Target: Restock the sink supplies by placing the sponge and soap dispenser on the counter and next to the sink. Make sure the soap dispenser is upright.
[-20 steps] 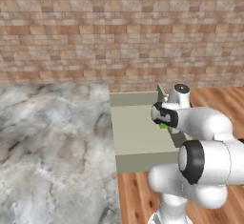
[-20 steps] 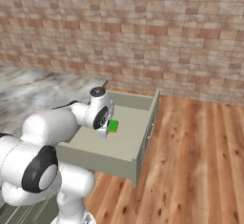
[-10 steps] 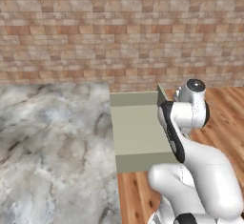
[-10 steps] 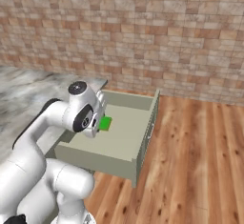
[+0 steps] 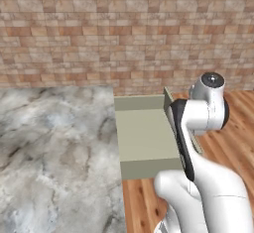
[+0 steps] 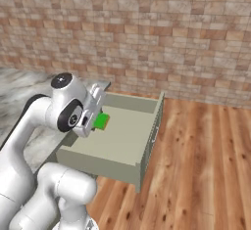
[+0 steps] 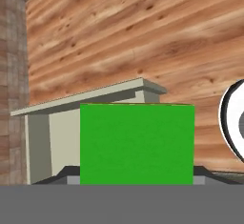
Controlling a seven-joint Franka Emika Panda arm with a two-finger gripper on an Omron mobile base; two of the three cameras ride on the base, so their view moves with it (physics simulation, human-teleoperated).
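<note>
The claw [image 6: 98, 118] holds the sponge [image 6: 102, 121] between its fingers; in the hand view the green sponge [image 7: 137, 143] sits directly in front of the camera, spanning the space between the dark tips at the bottom edge. The claw hangs above the near left part of the open drawer [image 6: 128, 141], whose pale sage walls show beyond the sponge in the hand view. To the claw's left spreads the marble table [image 5: 54, 147]. Past the drawer lies the wooden floor [image 6: 201, 155], and farthest back stands the brick wall [image 6: 147, 33].
</note>
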